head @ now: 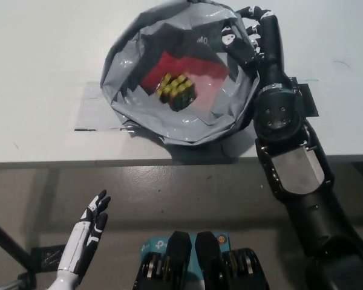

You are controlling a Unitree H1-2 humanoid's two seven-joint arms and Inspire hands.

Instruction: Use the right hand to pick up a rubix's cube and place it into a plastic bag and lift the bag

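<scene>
The rubix's cube [175, 92] already lies inside the plastic bag [187, 124], down near the middle of it and tipped at an angle, with something flat and red showing through the plastic under and behind it. So the first part of the job looks finished: the cube is in.

What is left is the rest of the lift. The black right hand [245, 31] is at the bag's far right rim, fingers curled around the gathered plastic there, pinching the edge of the bag. From where I stand the bag is already being lifted off the white surface [42, 72], its mouth wide open and sagging; I cannot tell whether all of it has come off the surface. The grip takes only one side of the rim, so I would guess the bag will tilt as it goes up, and the cube may slide toward the low side.

The white left hand [85, 237] rests well below the bag, off the near edge of the surface, fingers straight and slightly apart, holding nothing.
</scene>
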